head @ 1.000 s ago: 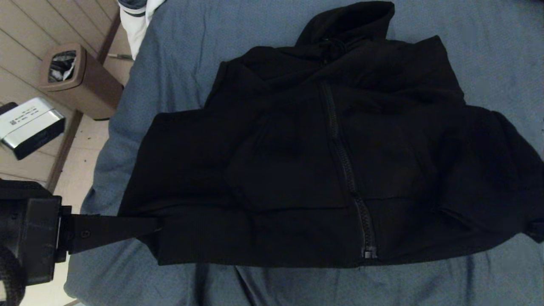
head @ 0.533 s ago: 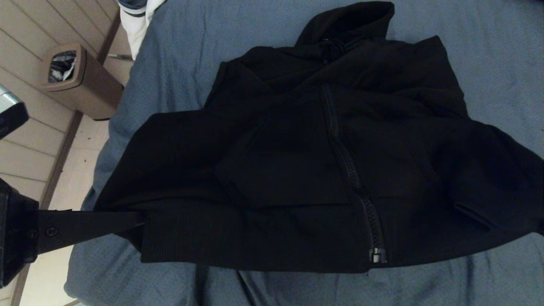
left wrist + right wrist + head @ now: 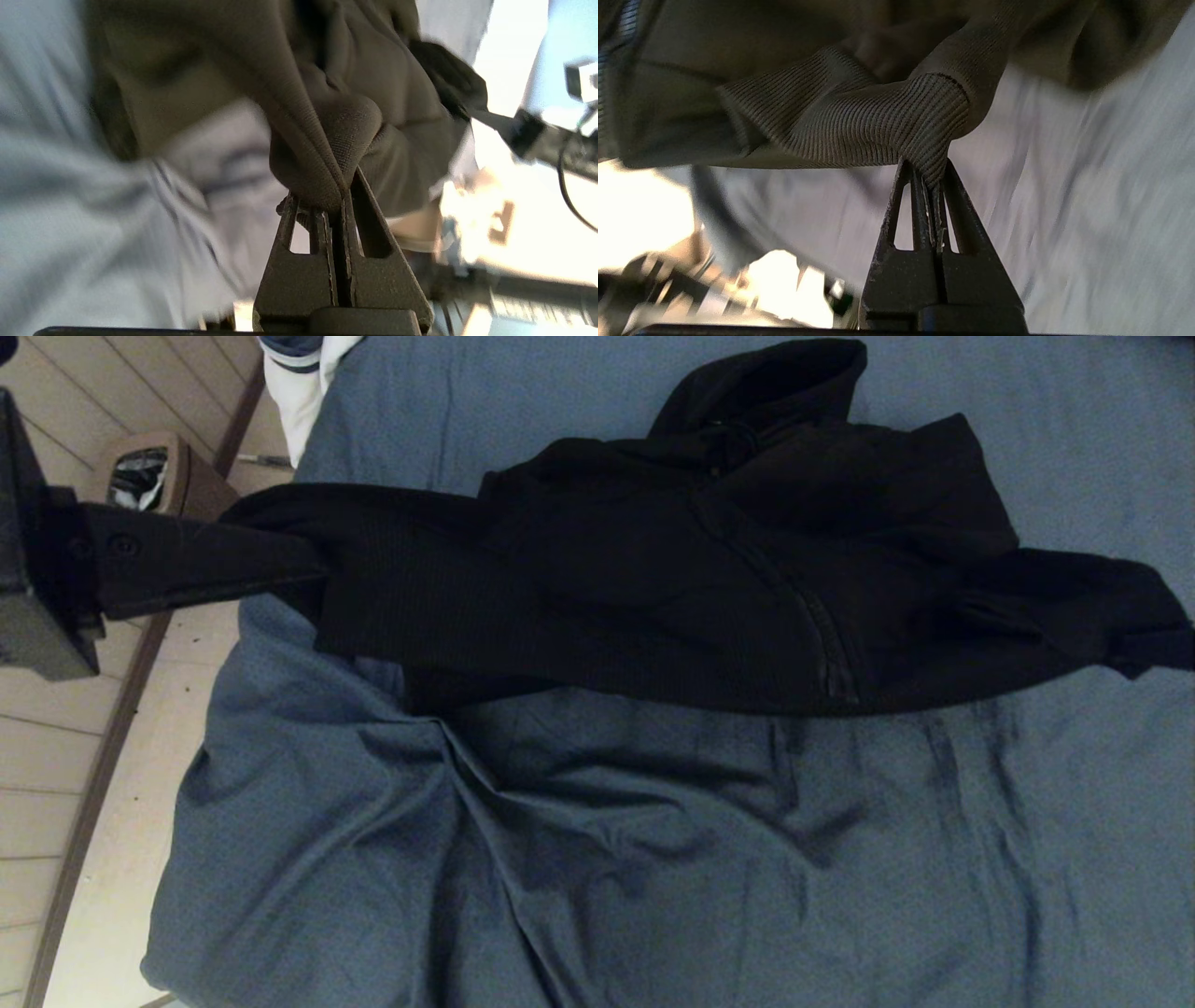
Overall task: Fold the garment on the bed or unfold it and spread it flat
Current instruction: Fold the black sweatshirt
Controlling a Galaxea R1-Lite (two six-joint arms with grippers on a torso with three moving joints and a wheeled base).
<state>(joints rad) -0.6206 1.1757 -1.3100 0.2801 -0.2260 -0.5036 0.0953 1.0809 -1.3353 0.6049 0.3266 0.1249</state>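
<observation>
Now the left pincer (image 3: 313,565) is reaching in from the left edge of the head view, its fingers (image 3: 327,210) pressed together on the ribbed hem corner of the garment (image 3: 672,569) and holding that corner up over the bed's left side. In the left wrist view the dark fabric is bunching into a fold right at the clamped tips. The right pincer (image 3: 936,186) is pinching the opposite ribbed corner, its fingers (image 3: 920,205) squeezed shut on the knit band; in the head view only the hem's far right end near the frame edge is showing, and the pincer itself is not clearly visible there.

Between the two grips the hem is stretching as a nearly straight band across the bed (image 3: 597,859), with the zipper (image 3: 831,653) running up from it at a slant. The hood (image 3: 766,383) is lying at the far side on the sheet, and the body of the hoodie is draping from the lifted hem back toward it. The near half of the blue-grey sheet is lying bare and creased.

A brown waste bin (image 3: 154,476) is standing on the wooden floor (image 3: 56,784) to the left of the bed, partly hidden behind the left arm, and a white cloth (image 3: 299,383) is hanging by the bed's far left corner.
</observation>
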